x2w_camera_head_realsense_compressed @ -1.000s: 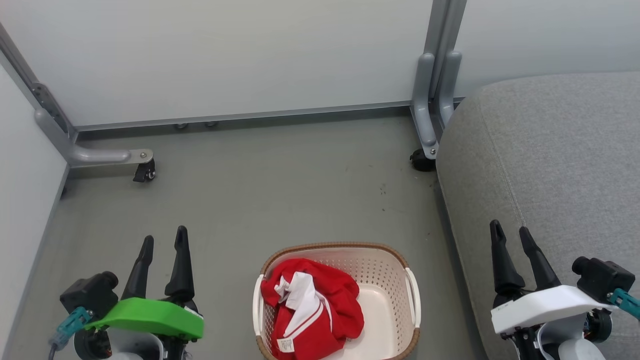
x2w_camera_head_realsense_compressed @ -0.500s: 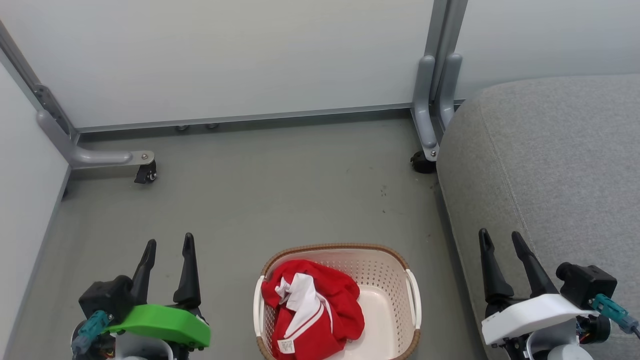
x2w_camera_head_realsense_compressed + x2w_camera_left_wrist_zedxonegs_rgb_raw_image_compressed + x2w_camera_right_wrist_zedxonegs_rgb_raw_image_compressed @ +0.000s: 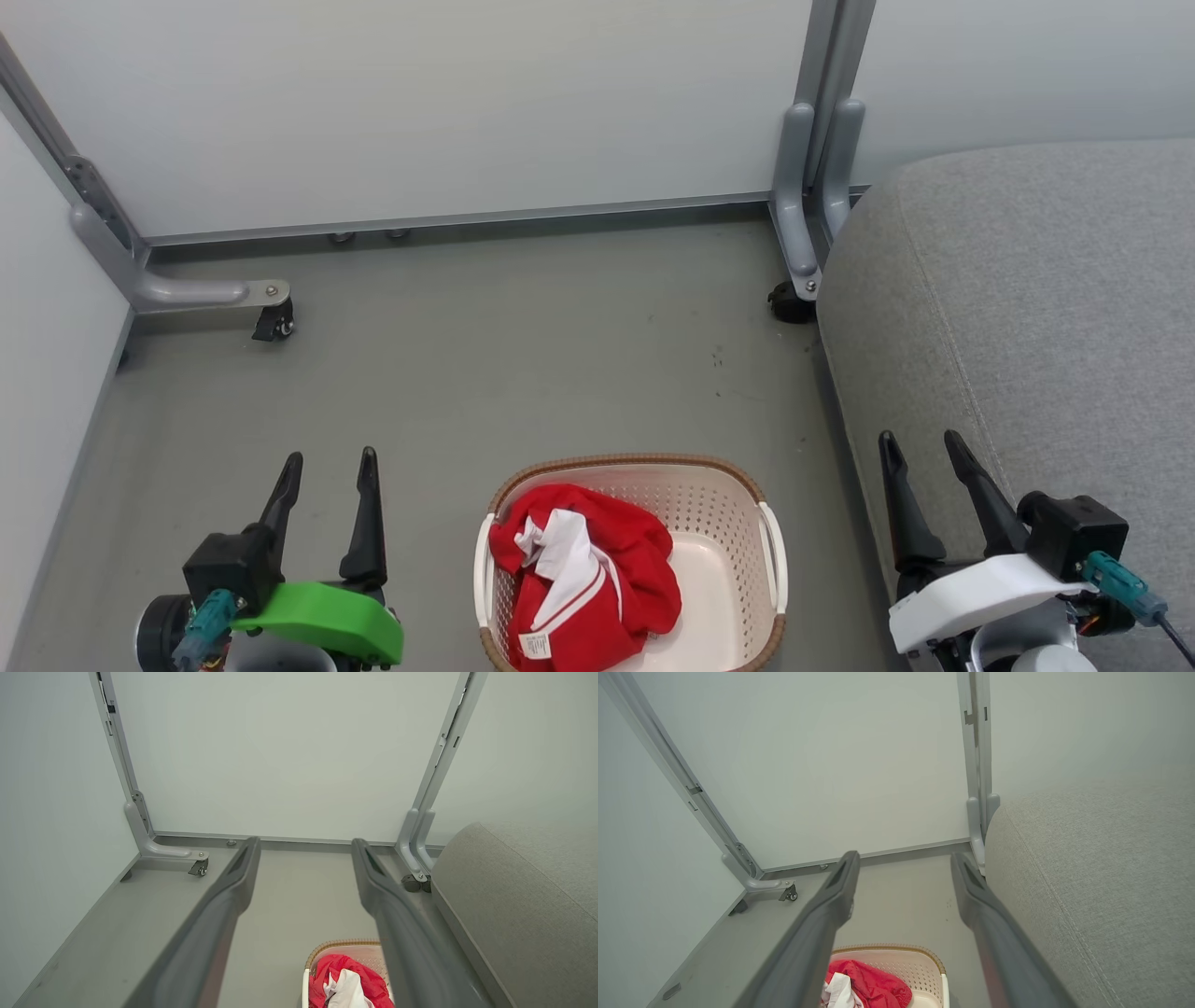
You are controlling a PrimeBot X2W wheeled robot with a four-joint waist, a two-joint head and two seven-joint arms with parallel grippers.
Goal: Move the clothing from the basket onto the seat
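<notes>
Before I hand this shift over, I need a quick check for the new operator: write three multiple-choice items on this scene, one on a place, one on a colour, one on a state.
1. Where is the clothing relative to the basket? A under it; B inside it; C beside it.
2. What colour is the left claw's cover? A green; B white; C blue.
3. How do the right claw's fingers stand? A shut on cloth; B shut, empty; C apart, empty.
Answers: 1 B, the red heap lies within the walls; 2 A, a green shell sits behind its fingers; 3 C, a gap shows between them.
</notes>
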